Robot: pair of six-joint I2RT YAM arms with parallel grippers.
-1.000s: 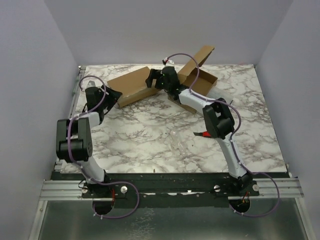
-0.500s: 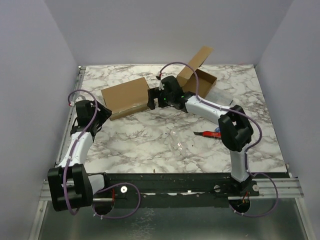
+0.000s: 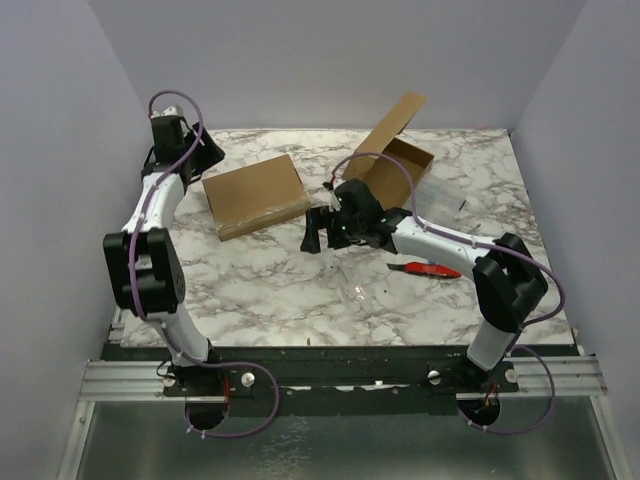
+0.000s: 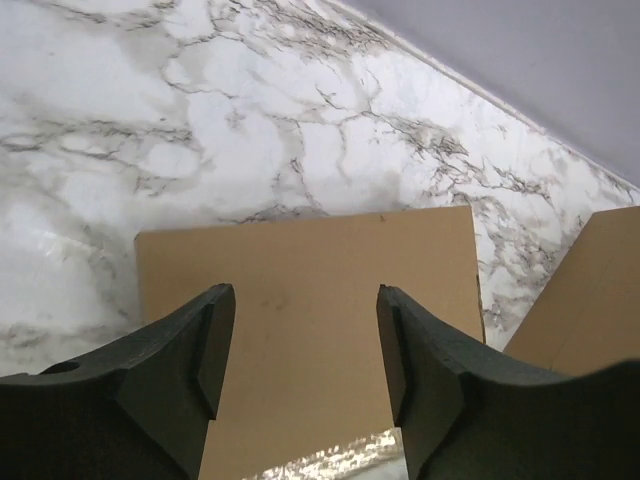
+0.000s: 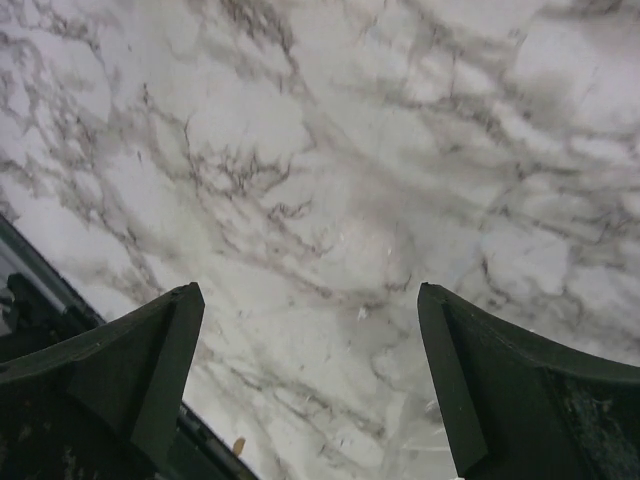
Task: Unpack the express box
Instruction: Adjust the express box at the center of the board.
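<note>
The express box (image 3: 402, 166) stands open at the back right, its lid flap (image 3: 398, 115) raised. A flat brown cardboard pack (image 3: 256, 195) lies on the marble to its left, outside the box. My left gripper (image 3: 203, 158) hovers over the pack's back left corner. In the left wrist view its fingers stand open above the pack (image 4: 300, 330), gripping nothing. My right gripper (image 3: 314, 231) is wide open over bare marble, just right of the pack's near corner. The right wrist view shows only table between its fingers (image 5: 150, 360).
A red-handled cutter (image 3: 432, 270) lies on the table under my right forearm. A scrap of clear plastic (image 3: 356, 293) rests near the middle front. The box flap (image 4: 600, 290) shows at the right of the left wrist view. The table's dark front rail (image 5: 35, 310) appears lower left.
The pack slid left and nearer, then my right gripper let go and drew back toward the table's middle. My left arm swung from the left side up to the back left corner.
</note>
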